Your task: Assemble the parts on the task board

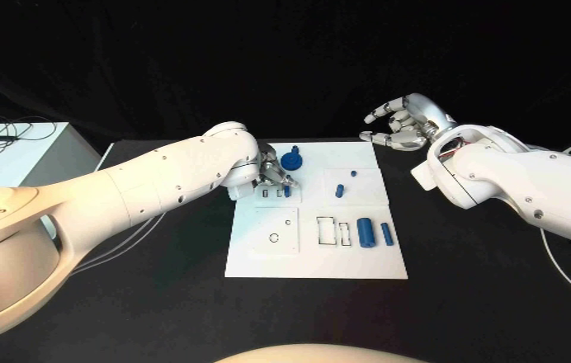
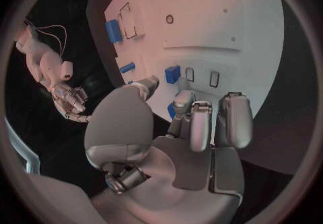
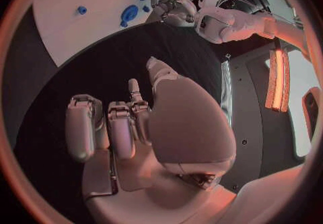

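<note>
**Left hand at the part, right hand clear**

The left hand [image 1: 269, 175] appears to pinch a small blue part [image 1: 287, 190] at its fingertips, over the task board [image 1: 357, 260]. The right hand [image 1: 403, 125], loosely curled and empty, hovers well apart, beyond the board's far edge.

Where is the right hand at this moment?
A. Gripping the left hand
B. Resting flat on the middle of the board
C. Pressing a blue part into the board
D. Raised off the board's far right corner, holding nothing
D. In the head view the right hand hangs beyond the far right corner of the white board, its fingers curled and apart with nothing in them, while the left hand is over the board's left side.
</note>
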You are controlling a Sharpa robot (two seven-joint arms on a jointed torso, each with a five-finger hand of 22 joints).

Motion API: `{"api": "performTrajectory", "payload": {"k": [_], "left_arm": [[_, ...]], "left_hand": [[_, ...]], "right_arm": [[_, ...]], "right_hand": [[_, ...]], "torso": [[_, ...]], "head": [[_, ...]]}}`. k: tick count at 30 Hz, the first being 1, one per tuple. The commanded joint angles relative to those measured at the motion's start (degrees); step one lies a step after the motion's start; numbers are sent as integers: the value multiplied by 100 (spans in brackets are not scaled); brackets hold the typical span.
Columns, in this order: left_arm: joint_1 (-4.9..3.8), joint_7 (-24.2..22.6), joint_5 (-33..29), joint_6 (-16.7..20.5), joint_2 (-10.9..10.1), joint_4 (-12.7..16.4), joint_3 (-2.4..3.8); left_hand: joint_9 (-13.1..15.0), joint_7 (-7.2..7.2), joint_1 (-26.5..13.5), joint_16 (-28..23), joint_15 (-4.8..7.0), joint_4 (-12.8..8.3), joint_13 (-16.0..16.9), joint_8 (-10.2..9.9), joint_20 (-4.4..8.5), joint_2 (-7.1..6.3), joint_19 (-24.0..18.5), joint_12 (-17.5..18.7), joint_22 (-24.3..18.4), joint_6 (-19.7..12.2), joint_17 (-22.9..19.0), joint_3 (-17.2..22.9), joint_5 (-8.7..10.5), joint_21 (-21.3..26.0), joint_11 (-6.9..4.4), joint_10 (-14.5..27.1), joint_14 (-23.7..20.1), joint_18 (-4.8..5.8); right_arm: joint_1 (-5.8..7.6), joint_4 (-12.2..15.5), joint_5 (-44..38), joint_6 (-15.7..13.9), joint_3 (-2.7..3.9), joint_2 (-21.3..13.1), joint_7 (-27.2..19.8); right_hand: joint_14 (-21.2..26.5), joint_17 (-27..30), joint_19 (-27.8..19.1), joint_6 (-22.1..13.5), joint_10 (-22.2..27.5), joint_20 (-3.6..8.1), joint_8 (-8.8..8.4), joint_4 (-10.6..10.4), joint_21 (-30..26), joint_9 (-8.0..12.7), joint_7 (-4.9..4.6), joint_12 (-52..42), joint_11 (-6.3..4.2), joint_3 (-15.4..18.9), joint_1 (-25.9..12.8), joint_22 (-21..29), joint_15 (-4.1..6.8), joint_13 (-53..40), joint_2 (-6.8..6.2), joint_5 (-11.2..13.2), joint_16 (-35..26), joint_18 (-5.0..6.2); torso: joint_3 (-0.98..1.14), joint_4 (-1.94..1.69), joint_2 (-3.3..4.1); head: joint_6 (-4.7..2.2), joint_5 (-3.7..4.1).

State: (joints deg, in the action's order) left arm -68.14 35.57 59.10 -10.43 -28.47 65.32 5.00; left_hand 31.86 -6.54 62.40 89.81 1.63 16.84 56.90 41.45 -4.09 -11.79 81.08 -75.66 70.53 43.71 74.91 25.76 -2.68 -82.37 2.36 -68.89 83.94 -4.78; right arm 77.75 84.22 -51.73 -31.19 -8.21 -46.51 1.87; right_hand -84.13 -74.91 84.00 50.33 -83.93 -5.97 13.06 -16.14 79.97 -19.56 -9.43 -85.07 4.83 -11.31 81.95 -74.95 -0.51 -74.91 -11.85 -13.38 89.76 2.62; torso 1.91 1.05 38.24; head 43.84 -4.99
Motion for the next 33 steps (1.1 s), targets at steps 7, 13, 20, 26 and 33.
{"api": "performTrajectory", "payload": {"k": [7,13,20,26,33], "left_arm": [[-11,7,-2,-200,31,-33,-6],[-10,9,-7,-252,43,-40,-11],[-9,3,-9,-293,58,-41,-17],[-9,-1,-12,-305,64,-38,-21],[-9,-13,-41,-283,57,-25,-23]], "left_hand": [[40,4,21,19,-21,-8,5,-41,1,82,33,36,16,-45,1509,-11,-19,-39,-11,41,606,104],[76,4,112,19,-21,-13,10,-47,-1,106,32,37,22,-40,1509,40,-21,-43,-12,48,606,104],[199,4,267,19,-19,-13,-3,-108,-4,32,25,69,34,-29,1509,560,-22,-50,-15,88,606,104],[238,-2,223,19,-23,-9,-5,-122,-6,-37,24,74,39,-18,1509,680,-18,-53,-10,91,606,105],[285,14,248,19,-17,-26,3,-111,-6,-46,17,75,31,15,1509,814,-21,-49,-22,87,606,102]], "right_arm": [[1,2,-51,81,2,13,-17],[1,-5,-51,86,2,17,-13],[1,-15,-59,87,2,35,-4],[0,-21,-82,89,2,42,13],[0,-24,-139,102,2,47,43]], "right_hand": [[-587,-1509,217,-52,-68,5,15,-34,-32,-7,-7,2,-13,-6,-51,-647,23,-1007,4,46,24,-5],[-587,-1509,217,-52,-68,5,15,-34,-32,-7,-7,2,-13,-6,-51,-647,23,-1007,4,46,24,-5],[-587,-1509,216,-52,-69,5,21,-33,-36,-9,-6,1,-14,-6,-56,-644,23,-1008,10,47,24,-5],[-587,-1509,216,-52,-62,5,26,-31,-37,-10,-5,8,-15,-8,-58,-643,24,-1001,16,46,24,-4],[-587,-1509,218,-55,-59,6,32,-18,-33,-12,-4,10,-16,-16,-42,-647,24,-999,21,50,24,-5]], "torso": [[-1,-12,-1],[-4,-12,-5],[-1,-16,-5],[0,-16,-5],[1,-10,-6]], "head": [[32,15],[53,16],[61,20],[68,16],[78,13]]}}
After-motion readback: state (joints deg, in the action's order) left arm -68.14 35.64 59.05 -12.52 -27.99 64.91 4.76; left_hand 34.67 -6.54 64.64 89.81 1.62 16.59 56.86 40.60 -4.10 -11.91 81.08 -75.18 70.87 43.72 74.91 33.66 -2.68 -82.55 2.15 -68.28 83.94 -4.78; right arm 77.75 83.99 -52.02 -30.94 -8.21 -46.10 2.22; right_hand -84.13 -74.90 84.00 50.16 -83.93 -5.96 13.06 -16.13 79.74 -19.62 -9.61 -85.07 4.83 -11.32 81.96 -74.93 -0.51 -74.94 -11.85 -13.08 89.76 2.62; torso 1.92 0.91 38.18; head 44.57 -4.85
